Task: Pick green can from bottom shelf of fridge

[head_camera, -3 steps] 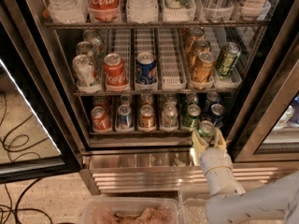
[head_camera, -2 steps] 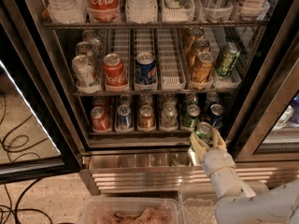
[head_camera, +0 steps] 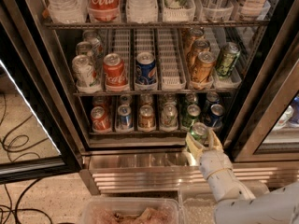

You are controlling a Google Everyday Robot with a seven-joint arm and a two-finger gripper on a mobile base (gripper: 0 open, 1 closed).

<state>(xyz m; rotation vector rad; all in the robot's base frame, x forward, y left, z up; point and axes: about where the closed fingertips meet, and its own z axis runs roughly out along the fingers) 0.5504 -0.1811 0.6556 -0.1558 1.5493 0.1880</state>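
The fridge (head_camera: pixel 259 107) stands open in the camera view. My gripper (head_camera: pixel 202 137) is shut on the bright-green can (head_camera: pixel 199 131), with one pale finger on each side of it. It holds the can upright just in front of the right end of the bottom shelf (head_camera: pixel 140 133), outside the low front lip. Several cans remain on that shelf: red (head_camera: pixel 99 118), blue (head_camera: pixel 124 116), orange (head_camera: pixel 146 117), pale (head_camera: pixel 169 116), another green one (head_camera: pixel 191 115) and a dark blue one (head_camera: pixel 215 115). My white arm (head_camera: pixel 224 181) comes in from the lower right.
The rack above has white lane trays with a red cola can (head_camera: pixel 115 71), a blue can (head_camera: pixel 146 69), orange cans (head_camera: pixel 202 66) and an olive-green patterned can (head_camera: pixel 227 59). The glass door (head_camera: pixel 28 139) hangs open at left. The ribbed steel base (head_camera: pixel 140 178) and clear plastic tubs (head_camera: pixel 131 213) lie below.
The gripper and the green can have shifted slightly to the left; the wrist has moved a little with them. The cans on the shelves have not moved.
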